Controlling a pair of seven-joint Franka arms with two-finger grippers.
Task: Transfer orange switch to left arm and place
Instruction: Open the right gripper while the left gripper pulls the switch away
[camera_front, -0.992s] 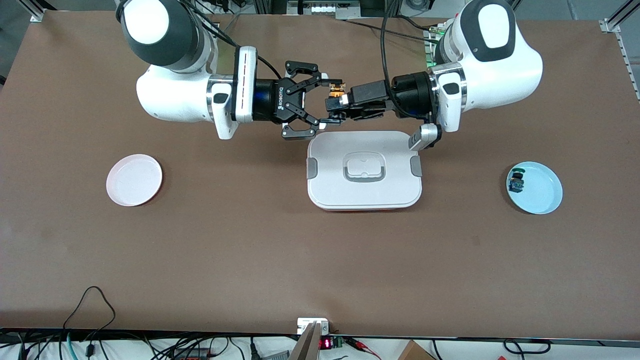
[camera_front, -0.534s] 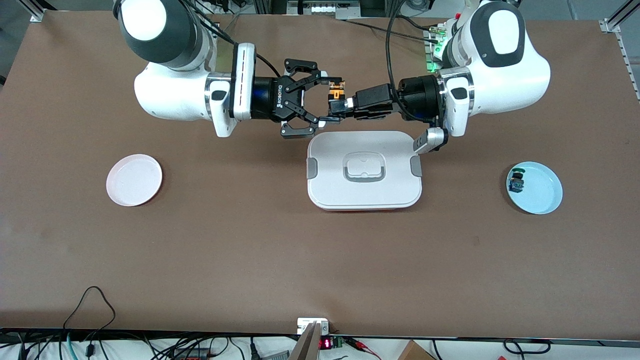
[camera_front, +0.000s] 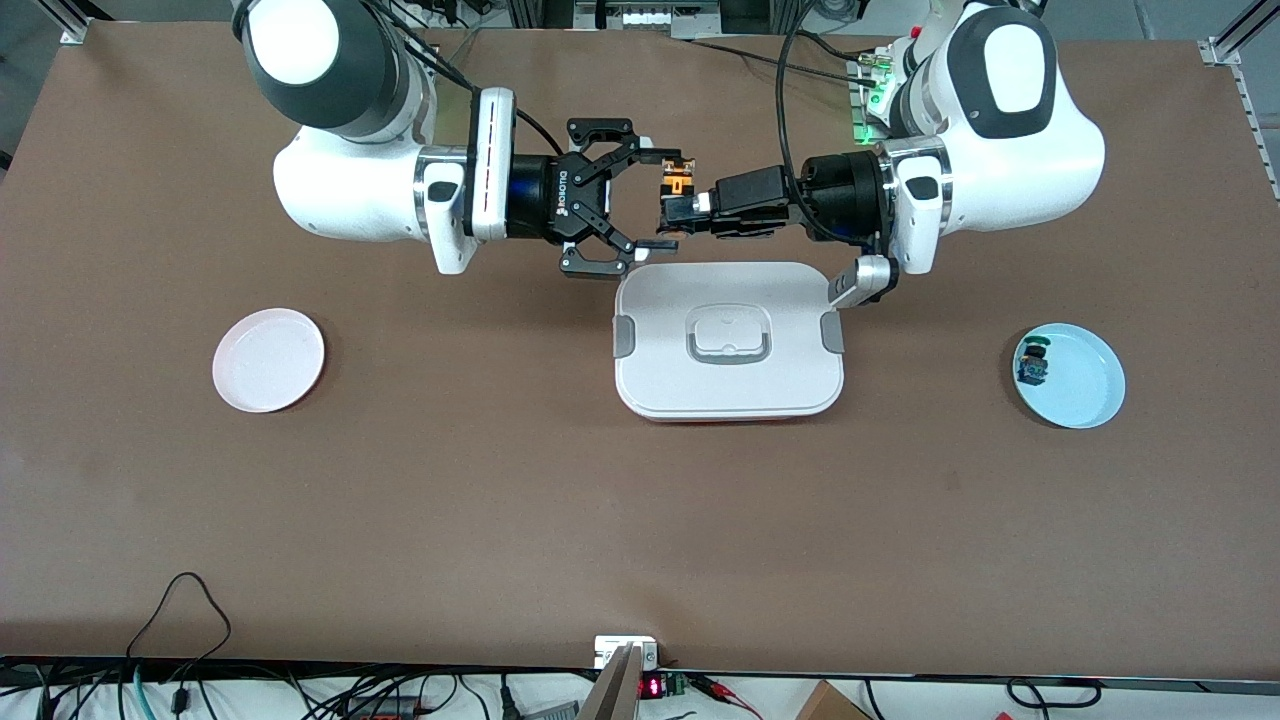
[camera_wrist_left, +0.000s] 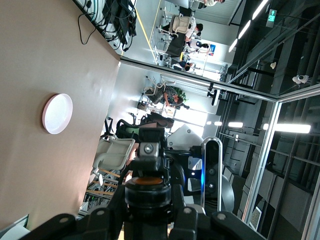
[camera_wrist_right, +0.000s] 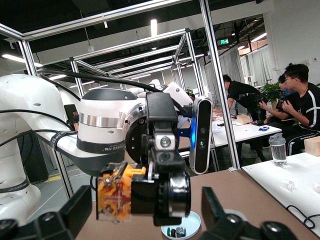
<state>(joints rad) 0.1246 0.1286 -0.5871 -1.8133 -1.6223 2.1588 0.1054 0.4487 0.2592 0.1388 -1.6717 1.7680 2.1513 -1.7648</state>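
Note:
The orange switch (camera_front: 679, 184) hangs in the air, with my left gripper (camera_front: 676, 207) shut on its black cylindrical end. Both hands meet over the table beside the edge of the white box (camera_front: 780, 380) that faces the robots' bases. My right gripper (camera_front: 662, 200) is open, one finger on each side of the switch without touching it. In the right wrist view the switch's orange body (camera_wrist_right: 115, 197) sits between those spread fingers (camera_wrist_right: 75, 212), and the left gripper (camera_wrist_right: 161, 150) holds it from above. In the left wrist view the switch (camera_wrist_left: 149, 181) fills the space between the left gripper's jaws.
A pink plate (camera_front: 268, 360) lies toward the right arm's end of the table. Toward the left arm's end, a blue plate (camera_front: 1085, 385) holds a small blue-and-green component (camera_front: 1033, 365). The box stands between the two plates.
The left arm has drawn back a little toward its own end, carrying the switch. The right gripper has followed slightly, and its fingers are spread wider than before.

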